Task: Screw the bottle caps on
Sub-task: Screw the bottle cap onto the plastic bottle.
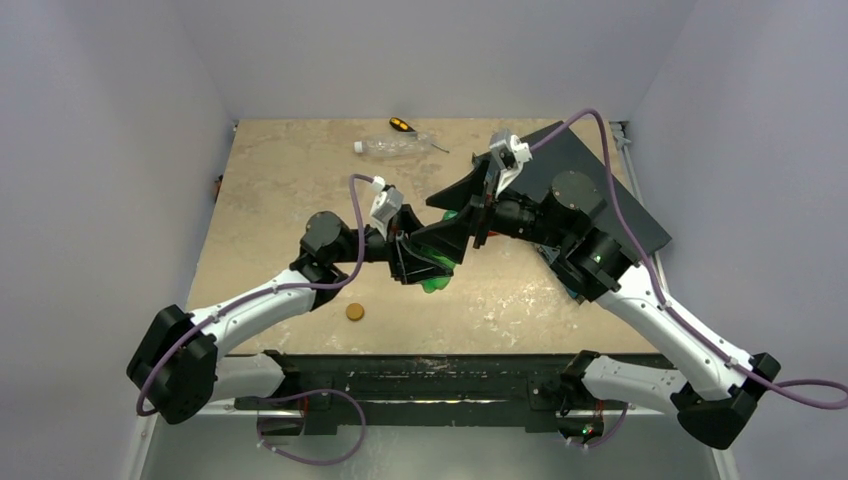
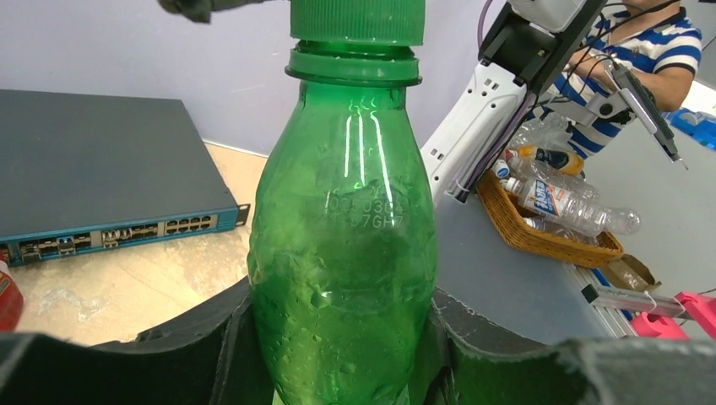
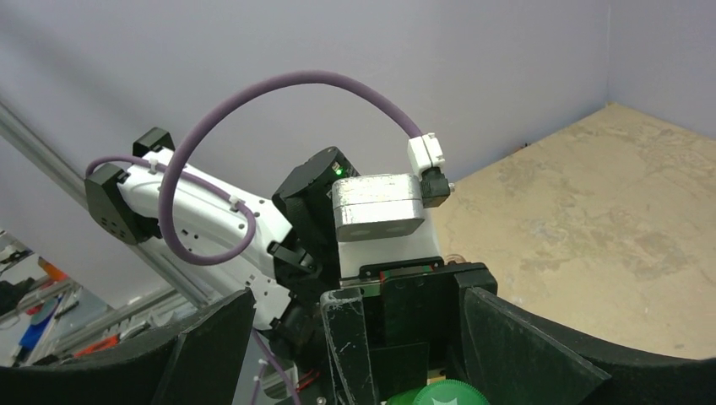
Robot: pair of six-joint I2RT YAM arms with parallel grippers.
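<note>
1. Two bottles are being shown, one of them on the table (image 1: pixel 280 200). A green bottle (image 2: pixel 346 253) is being pinched at its lower body by the fingers of the left gripper (image 2: pixel 342 363). A clear bottle (image 1: pixel 395 147) is being seen lying on its side at the far edge, just beside a screwdriver (image 1: pixel 402 125).
2. Droplets are being shown on the green bottle's wall.
3. One green cap (image 2: pixel 356 18) is being carried on the green bottle's neck.
4. The right gripper (image 3: pixel 371 371) is being held with fingers spread wide, the green cap between them.
5. One orange cap (image 1: pixel 354 312) is being seen lying near the table's front, well apart from both bottles.
6. One basket (image 2: pixel 515 232) is being shown beyond the table, with labelled bottles (image 2: pixel 561 202) lying in it; their number cannot be told.
</note>
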